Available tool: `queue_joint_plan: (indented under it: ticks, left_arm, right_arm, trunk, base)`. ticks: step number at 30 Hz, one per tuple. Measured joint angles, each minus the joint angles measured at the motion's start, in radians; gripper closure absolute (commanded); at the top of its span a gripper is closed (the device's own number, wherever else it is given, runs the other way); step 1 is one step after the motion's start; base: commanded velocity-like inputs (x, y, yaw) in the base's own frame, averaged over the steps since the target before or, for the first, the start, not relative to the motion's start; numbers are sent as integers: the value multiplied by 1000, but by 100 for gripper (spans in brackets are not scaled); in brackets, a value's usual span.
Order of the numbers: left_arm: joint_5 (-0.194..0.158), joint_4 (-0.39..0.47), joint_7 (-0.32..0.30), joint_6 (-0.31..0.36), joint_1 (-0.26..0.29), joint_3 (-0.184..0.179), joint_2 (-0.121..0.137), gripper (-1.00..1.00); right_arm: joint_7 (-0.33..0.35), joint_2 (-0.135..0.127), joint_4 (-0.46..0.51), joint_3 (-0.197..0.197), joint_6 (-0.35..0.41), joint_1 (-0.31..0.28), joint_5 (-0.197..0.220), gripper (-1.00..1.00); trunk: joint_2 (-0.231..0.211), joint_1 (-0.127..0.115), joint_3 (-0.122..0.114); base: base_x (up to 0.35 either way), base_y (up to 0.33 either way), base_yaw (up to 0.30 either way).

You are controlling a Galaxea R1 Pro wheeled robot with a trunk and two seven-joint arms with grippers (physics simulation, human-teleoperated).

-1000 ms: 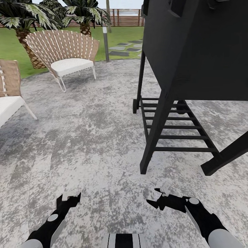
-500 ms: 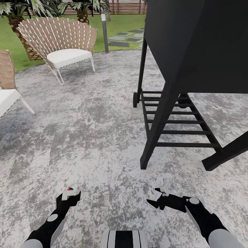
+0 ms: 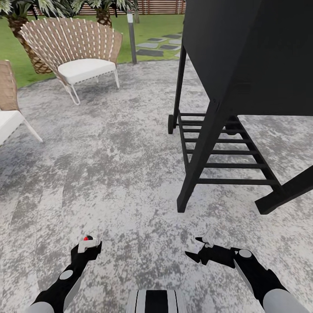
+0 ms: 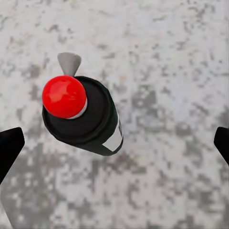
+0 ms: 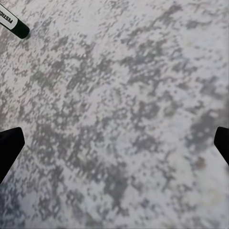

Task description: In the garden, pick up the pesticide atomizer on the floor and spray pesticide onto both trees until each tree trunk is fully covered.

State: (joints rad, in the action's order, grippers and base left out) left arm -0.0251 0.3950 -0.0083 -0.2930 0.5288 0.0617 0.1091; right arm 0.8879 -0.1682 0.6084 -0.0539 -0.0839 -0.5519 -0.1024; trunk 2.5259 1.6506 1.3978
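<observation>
The pesticide atomizer (image 4: 83, 117) stands on the mottled floor (image 4: 171, 57) between the left gripper's (image 4: 114, 148) wide-spread fingers (image 4: 9, 148), untouched; the right gripper's (image 5: 114, 148) fingers also gape.

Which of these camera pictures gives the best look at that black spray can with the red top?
The left wrist view: the pesticide atomizer sits large between the open fingers, showing its red button, black body and white label. The head view catches only a red dot at the left gripper. The right wrist view shows just a dark end and part of the label at the picture's edge.
</observation>
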Motion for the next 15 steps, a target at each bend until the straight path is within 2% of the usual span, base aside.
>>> queue_joint_plan:
  ticks: [4, 8, 15]
  left_arm:
    - [0, 0, 0, 0, 0, 0, 0, -100]
    - [-1, 0, 0, 1, 0, 0, 1, -100]
    - [-3, 0, 1, 0, 0, 0, 1, -100]
  right_arm:
    - [0, 0, 0, 0, 0, 0, 0, -100]
    - [0, 0, 0, 0, 1, 0, 0, -100]
    - [0, 0, 0, 0, 1, 0, 0, -100]
  trunk:
    - [0, 0, 0]
    - [1, 2, 19]
    - [1, 2, 22]
  base:
    - [0, 0, 30]
    - [0, 0, 99]
    - [0, 0, 12]
